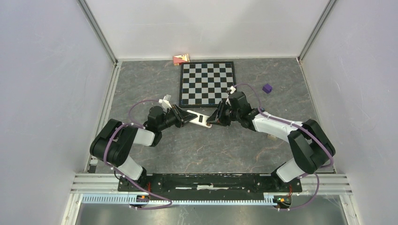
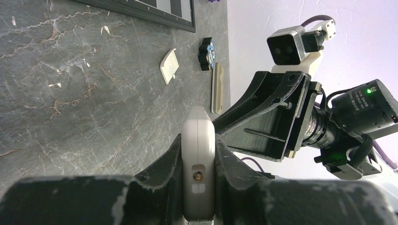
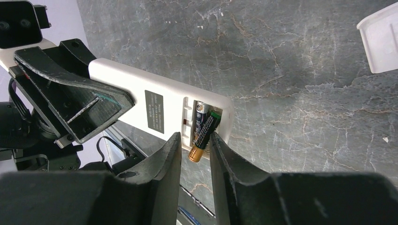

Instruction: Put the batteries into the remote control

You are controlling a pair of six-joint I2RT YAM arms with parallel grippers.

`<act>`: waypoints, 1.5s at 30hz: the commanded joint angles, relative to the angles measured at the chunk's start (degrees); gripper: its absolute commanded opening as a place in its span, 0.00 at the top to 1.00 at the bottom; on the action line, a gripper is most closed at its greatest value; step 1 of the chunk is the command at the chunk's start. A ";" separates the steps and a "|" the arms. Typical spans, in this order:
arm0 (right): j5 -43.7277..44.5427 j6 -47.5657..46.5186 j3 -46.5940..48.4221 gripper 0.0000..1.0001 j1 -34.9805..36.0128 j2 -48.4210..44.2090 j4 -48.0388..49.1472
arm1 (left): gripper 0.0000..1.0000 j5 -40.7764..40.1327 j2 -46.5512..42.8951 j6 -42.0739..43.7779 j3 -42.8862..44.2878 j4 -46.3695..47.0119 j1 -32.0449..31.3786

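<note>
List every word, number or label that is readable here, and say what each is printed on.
No text is legible.
Dark label on the remote control: white print, too small to read.
Battery wrapper: print blurred.
Red box beyond the chessboard: markings too small.

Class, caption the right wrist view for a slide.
Battery tilted half into the remote, between the right claw's jaws; left claw holds the remote.

The left claw (image 2: 199, 140) hides part of the remote control's (image 2: 199, 124) far end; a white piece (image 3: 381, 40), perhaps its cover, runs off frame.
</note>
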 commanded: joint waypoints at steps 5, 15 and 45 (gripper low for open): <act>2.54 -1.84 2.92 0.63 0.07 -0.44 -4.47 | 0.98 -0.09 -0.79 -1.97 0.56 3.27 -0.19; 3.54 -9.85 3.34 0.31 0.06 -7.50 -7.28 | 0.98 7.69 -2.39 0.86 6.88 -11.88 -0.09; -32.05 -62.42 3.33 0.02 -0.25 -7.47 -22.96 | 0.98 33.67 -1.93 16.21 18.15 -34.42 -0.12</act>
